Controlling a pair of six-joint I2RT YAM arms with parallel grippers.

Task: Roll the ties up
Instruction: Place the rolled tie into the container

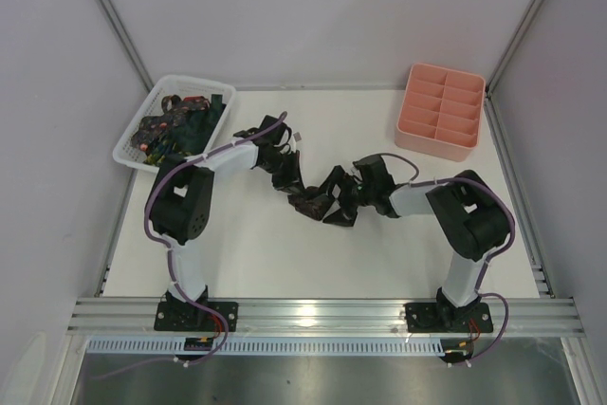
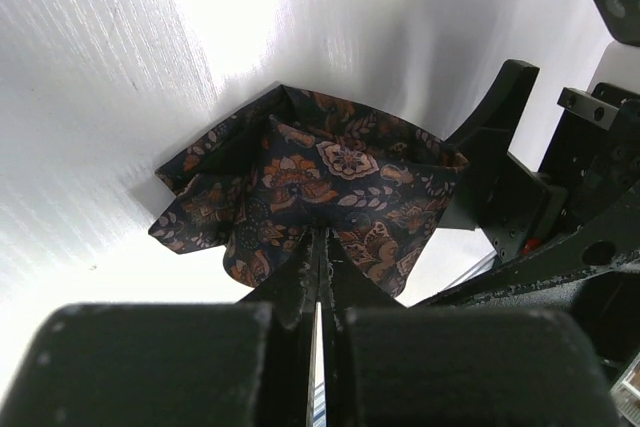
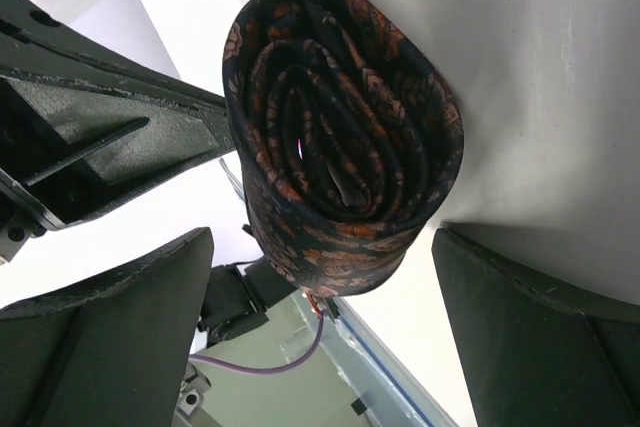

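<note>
**Coil held at mid-table.** The brown patterned tie [image 3: 340,137] is wound into a tight coil. Its spiral end face is turned toward the right wrist camera, and it lies low over the white table [image 1: 247,253], about midway between the two arms. The left gripper [image 2: 318,247] has its fingers pressed together on the cloth, pinching the coil from its own side. This hold appears meant to stop the layers springing apart. The right gripper [image 3: 322,247] is spread wide, with one finger on either side of the coil and neither plainly touching it. From that stance it could close across the roll or draw back. Judging by the coil, the winding of this tie looks essentially complete, and what is left is probably to secure it and set it down. Other ties [image 1: 180,125] lie heaped in the white lattice basket [image 1: 126,144] at the far left. The pink compartment tray [image 1: 432,142] at the far right is presumably where finished rolls go.
</note>
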